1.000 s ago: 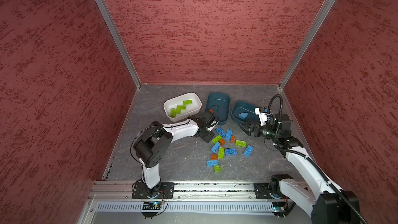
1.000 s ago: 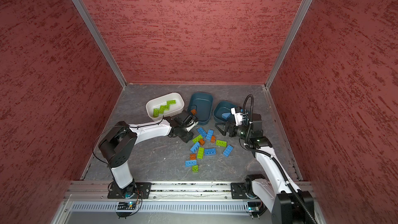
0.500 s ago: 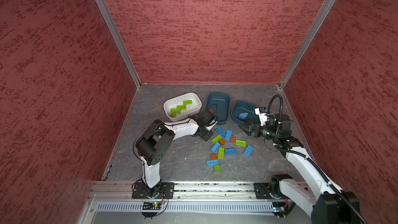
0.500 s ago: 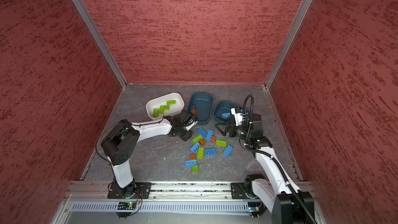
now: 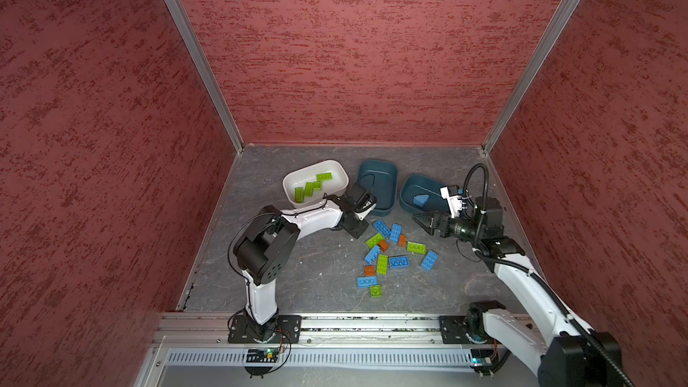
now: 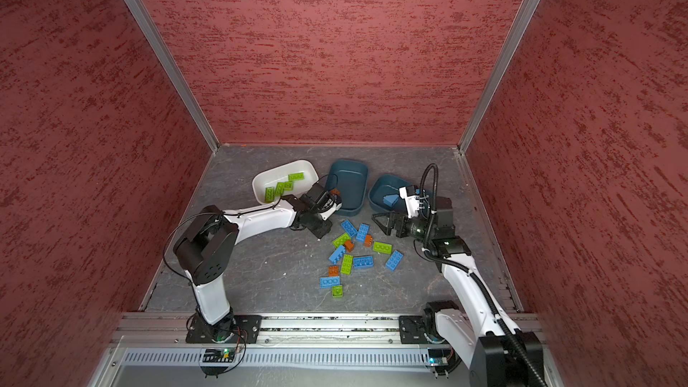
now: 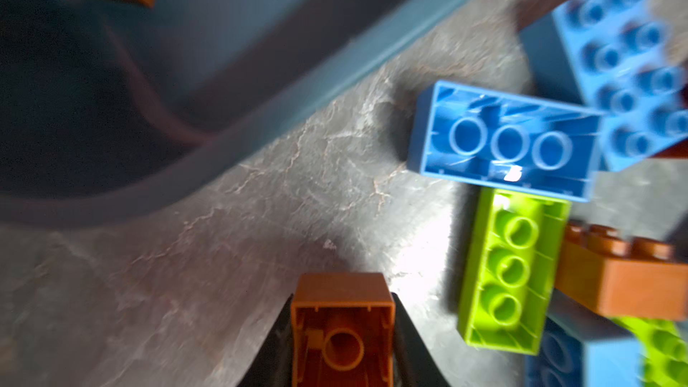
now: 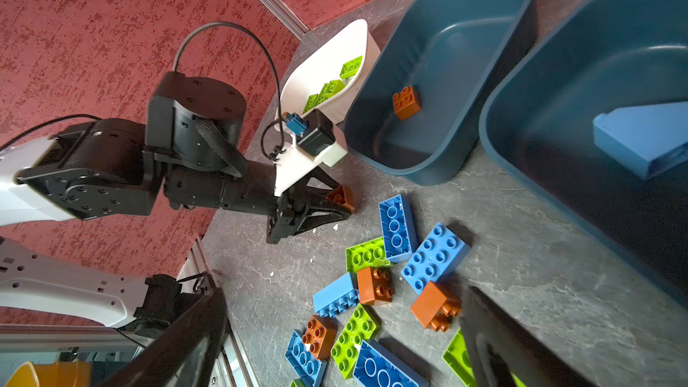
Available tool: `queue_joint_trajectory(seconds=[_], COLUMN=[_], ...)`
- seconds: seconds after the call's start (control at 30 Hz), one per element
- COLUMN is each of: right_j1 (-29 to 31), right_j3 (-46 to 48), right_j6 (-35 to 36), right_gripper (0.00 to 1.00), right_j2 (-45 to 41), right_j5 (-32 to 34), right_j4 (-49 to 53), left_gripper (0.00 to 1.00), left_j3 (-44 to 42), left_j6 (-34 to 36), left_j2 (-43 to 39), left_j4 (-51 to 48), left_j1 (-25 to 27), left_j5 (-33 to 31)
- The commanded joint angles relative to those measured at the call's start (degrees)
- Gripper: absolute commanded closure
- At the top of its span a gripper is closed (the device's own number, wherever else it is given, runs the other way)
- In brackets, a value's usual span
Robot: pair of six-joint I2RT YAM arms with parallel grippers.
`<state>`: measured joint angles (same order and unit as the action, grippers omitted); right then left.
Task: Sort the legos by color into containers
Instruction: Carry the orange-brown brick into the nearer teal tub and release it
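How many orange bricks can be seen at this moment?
5 orange bricks: one in the middle teal tub, one held in the left gripper, three loose on the floor. More may hide under other bricks.

blurred teal tub, held orange brick cut off at edge

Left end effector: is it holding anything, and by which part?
Yes: the left end effector is shut on a small orange-brown brick, pinched across two opposite side walls, with its hollow underside facing the wrist camera.
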<state>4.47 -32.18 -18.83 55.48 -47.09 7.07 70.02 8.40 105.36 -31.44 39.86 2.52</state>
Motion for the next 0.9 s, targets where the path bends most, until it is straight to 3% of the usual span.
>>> queue_joint_trajectory(seconds=[0.0,0.23,0.5,0.87], right_j1=[0.36,0.36,0.32,0.28], right_j3=[-1.99,-2.70,-2.71,-1.97], right_j6=[1.14,1.13,1.02,1.97], right_gripper=[0.01,0.01,0.01,0.01], right_j2=[0.65,1.55,1.27,-0.11], right_j5=[0.28,0.27,1.01,2.51], right_j4=[-0.71,-1.53,-1.48,0.73], left_gripper=[0.73,0.73,0.72,0.71], left_j3=[4.98,14.95,30.87,45.93], left_j6=[-0.70,0.22,0.26,-3.57], left_j2=[-3.45,-0.91,12.03,26.44], left_j4=[-4.01,-5.61,-5.70,-5.10], left_j1=[-1.19,-3.78,-7.22,-9.24], left_j5=[0.91,3.28,1.34,-1.12])
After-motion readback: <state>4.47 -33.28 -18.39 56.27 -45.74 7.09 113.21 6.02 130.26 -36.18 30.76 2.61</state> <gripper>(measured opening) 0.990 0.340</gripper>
